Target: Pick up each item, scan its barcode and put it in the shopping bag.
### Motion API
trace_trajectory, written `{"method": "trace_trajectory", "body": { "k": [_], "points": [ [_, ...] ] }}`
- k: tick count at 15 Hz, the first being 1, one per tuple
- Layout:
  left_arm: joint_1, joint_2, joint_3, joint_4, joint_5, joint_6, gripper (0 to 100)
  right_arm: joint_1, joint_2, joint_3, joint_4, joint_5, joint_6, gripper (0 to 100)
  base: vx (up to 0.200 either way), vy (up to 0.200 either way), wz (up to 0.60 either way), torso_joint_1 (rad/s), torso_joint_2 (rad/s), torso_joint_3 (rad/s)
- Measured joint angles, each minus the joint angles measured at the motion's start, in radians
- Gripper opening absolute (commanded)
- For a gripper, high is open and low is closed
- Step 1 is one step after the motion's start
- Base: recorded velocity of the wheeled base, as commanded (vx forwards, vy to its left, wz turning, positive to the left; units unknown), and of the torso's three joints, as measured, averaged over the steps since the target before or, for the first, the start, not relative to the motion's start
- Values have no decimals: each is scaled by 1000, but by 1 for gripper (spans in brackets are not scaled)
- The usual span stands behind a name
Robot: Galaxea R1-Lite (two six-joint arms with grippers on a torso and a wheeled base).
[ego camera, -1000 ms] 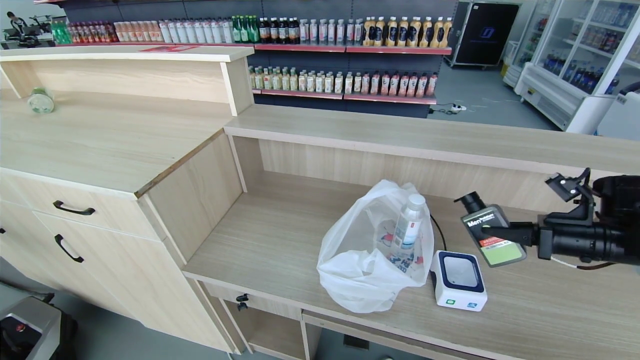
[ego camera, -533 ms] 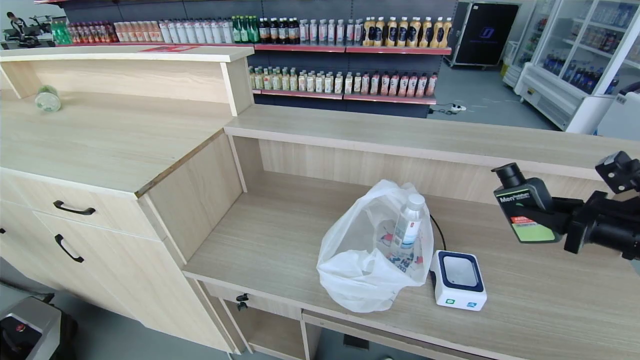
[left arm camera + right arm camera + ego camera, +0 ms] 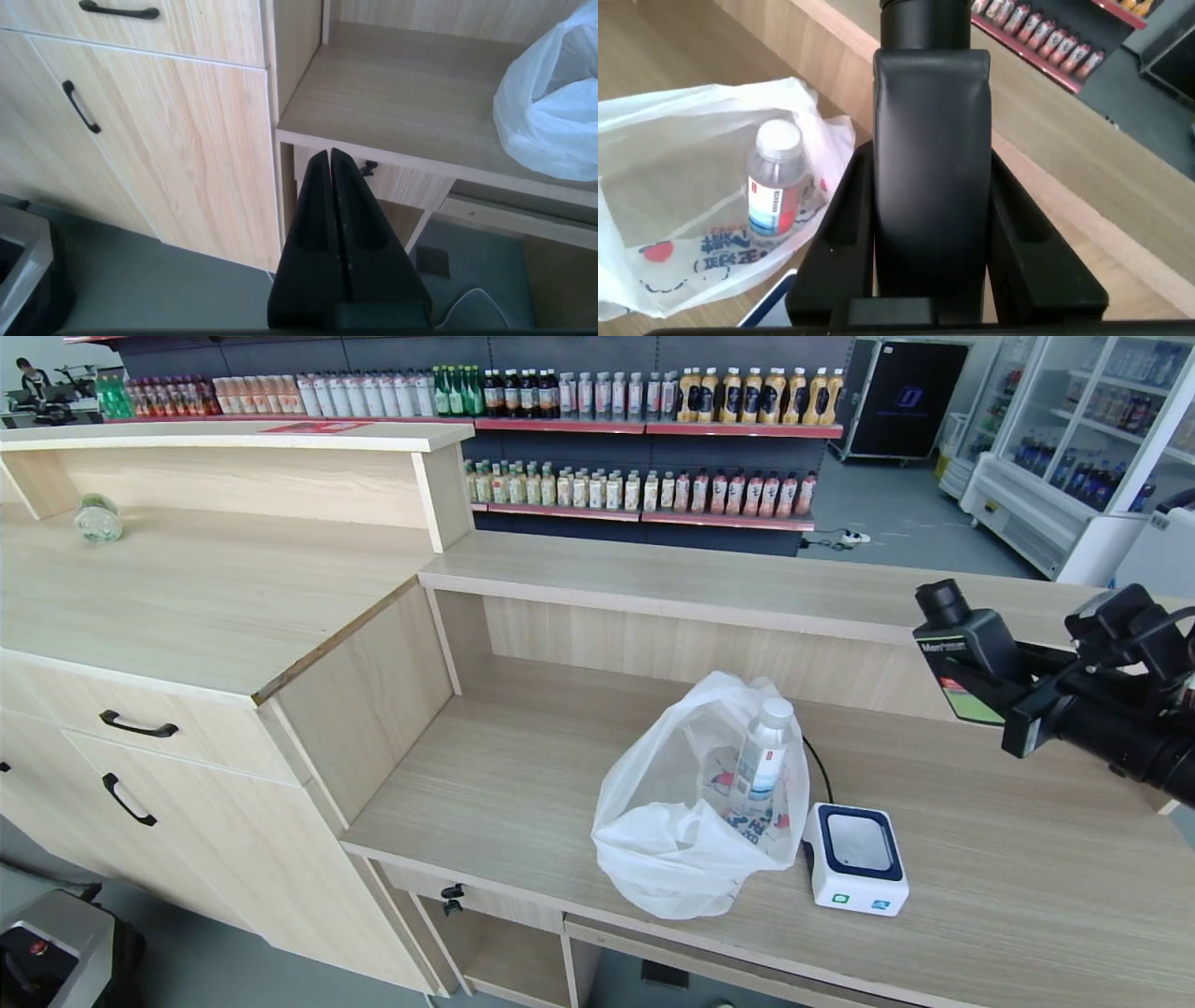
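Black bottle (image 3: 966, 653) clamped in right gripper (image 3: 991, 683), held high, right of scanner (image 3: 857, 857); bag (image 3: 672, 803) just left of scanner. Left gripper (image 3: 329, 166) pressed closed, empty. Probably rigid, slick, moderately heavy; best gripped across flat body.

Room to pass lies over the tabletop (image 3: 504, 784) left of the shopping bag (image 3: 653, 840). The scanner (image 3: 857, 859) stands just beside the bag's right side, with a wooden wall (image 3: 653, 649) behind.

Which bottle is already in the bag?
The clear white-capped bottle, upright in the bag. The black bottle is held in the right gripper; a third bottle lies on the raised counter at left.
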Motion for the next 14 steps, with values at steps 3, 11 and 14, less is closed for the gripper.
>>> {"method": "trace_trajectory", "body": {
  "k": [3,11,14],
  "points": [
    [1,0,0,0,0,0,0,31,35,3,-33,10,-37,0,0,0,200,1,1,1],
    [1,0,0,0,0,0,0,81,136,-5,-59,326,-36,0,0,0,150,1,0,0],
    [1,0,0,0,0,0,0,66,214,-7,-61,499,9,0,0,0,0,0,0,0]
  ]
}}
